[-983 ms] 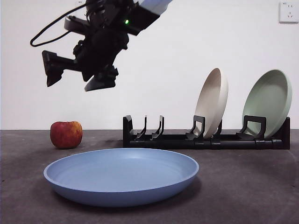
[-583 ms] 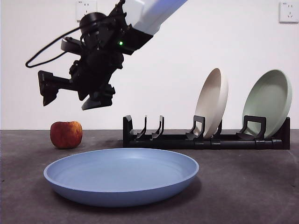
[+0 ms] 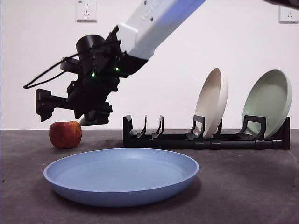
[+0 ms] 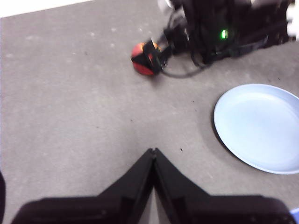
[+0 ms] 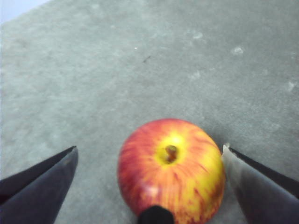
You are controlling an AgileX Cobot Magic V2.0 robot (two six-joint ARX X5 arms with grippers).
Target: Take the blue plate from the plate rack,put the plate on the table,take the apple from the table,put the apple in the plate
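The blue plate (image 3: 121, 175) lies flat on the table (image 3: 252, 186) at the front, also seen in the left wrist view (image 4: 261, 126). At the back left stands the red apple (image 3: 65, 134) on the table. My right gripper (image 3: 70, 114) hangs open just above it, one jaw to each side of the apple (image 5: 170, 170), stem up, with one jaw touching its side. The left wrist view shows that arm over the apple (image 4: 142, 58). My left gripper (image 4: 153, 151) is shut on nothing, high above bare table. The black plate rack (image 3: 205, 140) stands at the back.
In the rack's right half stand a beige plate (image 3: 212, 100) and a pale green plate (image 3: 268, 100), both upright. The rack's left holders hold nothing. A white wall with outlets rises behind the table.
My right gripper has come down, from well above the table to just over the apple. The plate, the apple and the rack have not moved.
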